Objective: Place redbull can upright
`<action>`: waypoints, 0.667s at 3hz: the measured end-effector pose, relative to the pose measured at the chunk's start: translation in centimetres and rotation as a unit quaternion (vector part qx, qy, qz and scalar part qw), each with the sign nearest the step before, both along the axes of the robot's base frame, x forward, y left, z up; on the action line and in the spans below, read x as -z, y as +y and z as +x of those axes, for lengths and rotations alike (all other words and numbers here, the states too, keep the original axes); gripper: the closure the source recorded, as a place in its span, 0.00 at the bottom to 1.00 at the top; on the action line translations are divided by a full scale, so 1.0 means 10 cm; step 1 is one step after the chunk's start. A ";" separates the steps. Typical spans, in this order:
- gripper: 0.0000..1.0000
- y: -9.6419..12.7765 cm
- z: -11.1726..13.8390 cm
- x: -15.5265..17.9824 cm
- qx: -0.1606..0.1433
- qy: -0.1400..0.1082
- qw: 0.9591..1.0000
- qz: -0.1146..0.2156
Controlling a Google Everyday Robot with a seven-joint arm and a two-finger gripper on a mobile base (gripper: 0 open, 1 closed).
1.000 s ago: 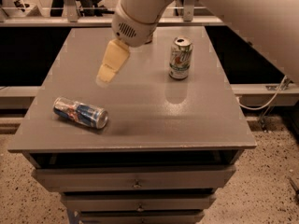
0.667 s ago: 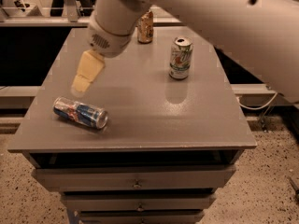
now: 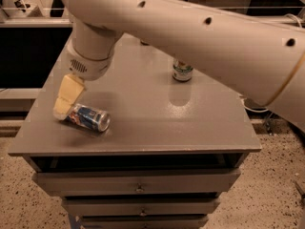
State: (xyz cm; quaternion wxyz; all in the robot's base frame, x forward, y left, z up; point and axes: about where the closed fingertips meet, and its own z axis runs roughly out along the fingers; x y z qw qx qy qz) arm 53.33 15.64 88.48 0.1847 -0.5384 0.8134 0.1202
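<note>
Camera view: the redbull can (image 3: 89,117) is seen lying on its side near the front-left corner of the desk (image 3: 162,128), its long axis running roughly across the picture with the silver end turned to the right. The gripper (image 3: 63,106) is found at the can's opposite end, touching it or just beside it, so the can's length extends rightward from the tip. Whether the gripper is spread or closed cannot be told.
</note>
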 end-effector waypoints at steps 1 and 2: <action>0.00 0.12 -0.05 0.22 -0.002 0.010 1.000 -0.029; 0.00 0.18 -0.07 0.37 -0.001 0.013 0.998 -0.057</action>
